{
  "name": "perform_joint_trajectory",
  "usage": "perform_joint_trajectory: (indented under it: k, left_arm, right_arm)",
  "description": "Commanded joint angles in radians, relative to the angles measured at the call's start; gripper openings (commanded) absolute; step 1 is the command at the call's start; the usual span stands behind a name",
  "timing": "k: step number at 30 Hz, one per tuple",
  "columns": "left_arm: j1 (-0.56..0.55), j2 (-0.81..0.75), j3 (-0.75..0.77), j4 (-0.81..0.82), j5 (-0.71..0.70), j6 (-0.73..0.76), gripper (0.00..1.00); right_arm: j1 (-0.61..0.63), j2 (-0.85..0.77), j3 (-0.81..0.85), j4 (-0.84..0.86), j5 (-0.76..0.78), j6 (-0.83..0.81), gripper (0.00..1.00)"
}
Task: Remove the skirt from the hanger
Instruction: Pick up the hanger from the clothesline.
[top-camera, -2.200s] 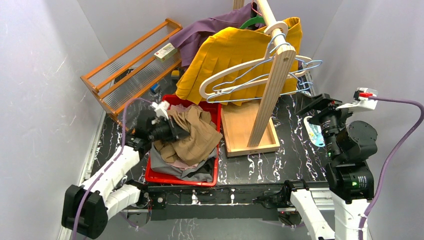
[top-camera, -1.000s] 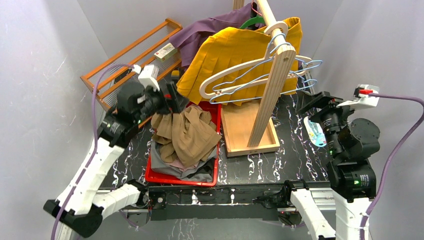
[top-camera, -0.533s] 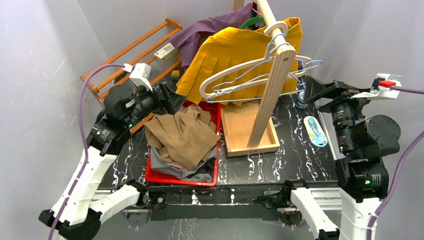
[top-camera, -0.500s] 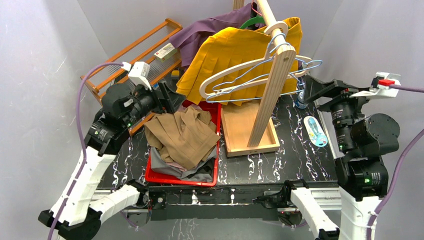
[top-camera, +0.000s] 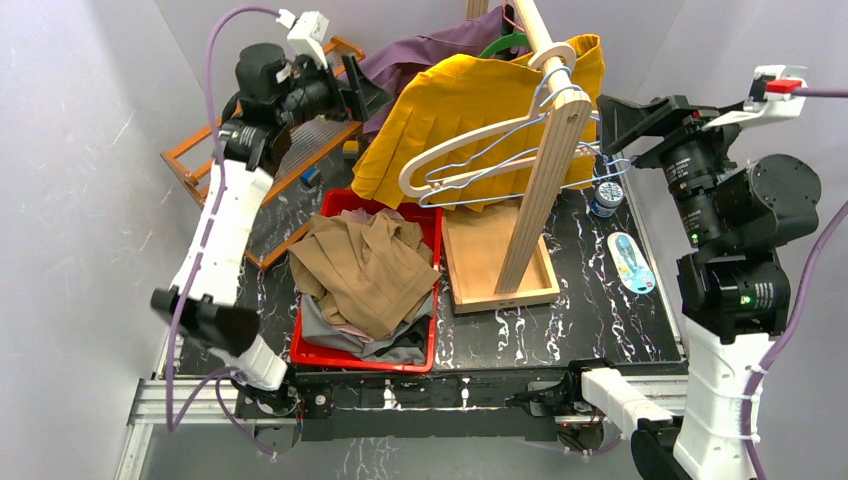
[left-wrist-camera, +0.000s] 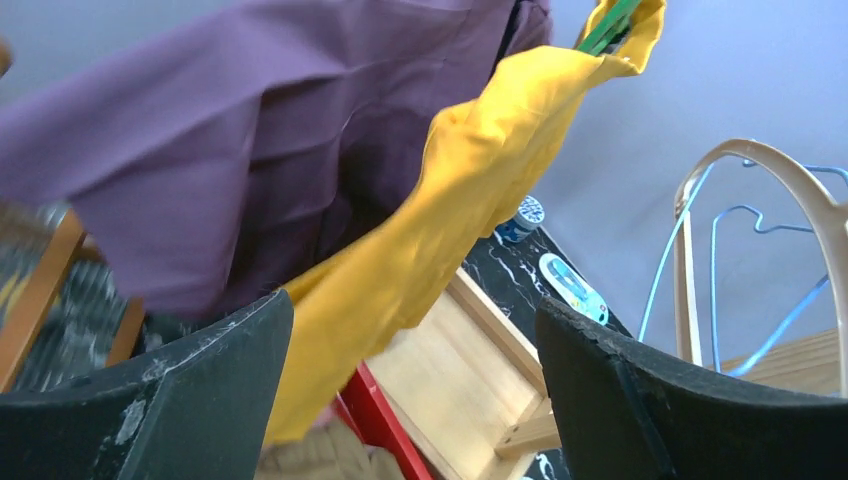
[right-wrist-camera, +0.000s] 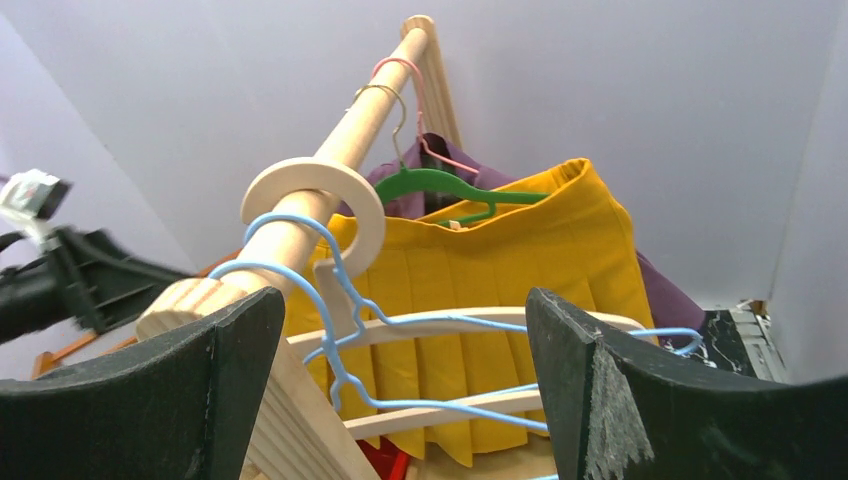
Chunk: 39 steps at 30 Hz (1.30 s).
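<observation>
A yellow pleated skirt (top-camera: 470, 100) hangs on a green hanger (top-camera: 505, 43) from the wooden rail (top-camera: 535, 35). My left gripper (top-camera: 368, 92) is raised at the skirt's left edge, open and empty. In the left wrist view the skirt (left-wrist-camera: 470, 200) drapes just ahead of the left gripper (left-wrist-camera: 412, 300), with the hanger (left-wrist-camera: 610, 20) at the top. My right gripper (top-camera: 620, 125) is open and empty, level with the rail's near end. The right wrist view shows the right gripper (right-wrist-camera: 405, 292) facing the skirt (right-wrist-camera: 520, 270) and green hanger (right-wrist-camera: 440, 185) behind empty hangers.
A purple garment (top-camera: 420, 60) hangs behind the skirt. Empty wooden and blue wire hangers (top-camera: 480, 160) crowd the rail's near end above the stand's post (top-camera: 545, 170) and tray base (top-camera: 495, 260). A red bin (top-camera: 300, 350) holds tan clothing (top-camera: 365, 270). An orange rack (top-camera: 250, 130) stands left.
My left arm has risen from the red bin to the skirt's left edge, leaving the tan garment in the bin. My right gripper has lifted toward the rail.
</observation>
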Motion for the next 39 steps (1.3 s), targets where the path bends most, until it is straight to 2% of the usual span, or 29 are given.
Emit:
perform_joint_trajectory:
  k: [1,5,6,8,10,13,16,19,24,27,28,29,31,33,37,39]
  left_arm:
    - [0.015,0.167,0.213,0.075,0.302,0.055,0.89]
    - [0.014,0.314,0.37,0.145,0.403,0.002,0.89]
    - [0.013,0.339,0.379,0.182,0.412,-0.026,0.82]
    - [0.012,0.377,0.372,0.293,0.446,-0.086,0.69]
    - [0.001,0.396,0.335,0.428,0.509,-0.157,0.67]
    - [-0.032,0.393,0.264,0.544,0.508,-0.203,0.65]
    - [-0.071,0.381,0.217,0.593,0.495,-0.175,0.63]
    - [-0.105,0.386,0.214,0.565,0.452,-0.112,0.51]
    - [-0.114,0.41,0.193,0.65,0.46,-0.128,0.41]
    - [-0.117,0.431,0.213,0.638,0.438,-0.116,0.25]
    - [-0.124,0.436,0.228,0.607,0.425,-0.089,0.25]
    - [-0.131,0.439,0.241,0.56,0.41,-0.054,0.28]
    - [-0.143,0.435,0.239,0.53,0.391,-0.011,0.44]
    - [-0.149,0.425,0.218,0.533,0.385,0.006,0.5]
    - [-0.163,0.428,0.205,0.516,0.363,0.043,0.52]
    - [-0.169,0.438,0.217,0.507,0.354,0.064,0.44]
  right_arm:
    - [0.007,0.057,0.069,0.038,-0.092,-0.002,0.99]
    - [0.006,0.067,0.073,0.049,-0.087,-0.002,0.98]
    - [0.006,0.063,0.068,0.056,-0.085,0.001,0.98]
    - [0.006,0.045,0.05,0.076,-0.08,0.009,0.98]
    - [0.007,0.03,0.037,0.091,-0.078,0.013,0.98]
    - [0.007,0.014,0.039,0.089,-0.07,0.011,0.98]
    - [0.007,-0.002,0.04,0.086,-0.06,0.006,0.98]
    - [0.007,-0.015,0.04,0.084,-0.054,0.001,0.98]
    - [0.006,-0.035,0.036,0.088,-0.051,0.012,0.98]
    - [0.006,-0.052,0.02,0.099,-0.049,0.018,0.98]
    - [0.006,-0.055,0.015,0.103,-0.048,0.019,0.98]
    - [0.006,-0.058,0.012,0.104,-0.045,0.02,0.98]
    - [0.006,-0.062,0.008,0.105,-0.042,0.018,0.99]
    - [0.006,-0.066,0.005,0.108,-0.038,0.015,0.99]
    - [0.007,-0.071,-0.007,0.115,-0.036,0.014,0.98]
    - [0.006,-0.073,-0.01,0.117,-0.037,0.014,0.98]
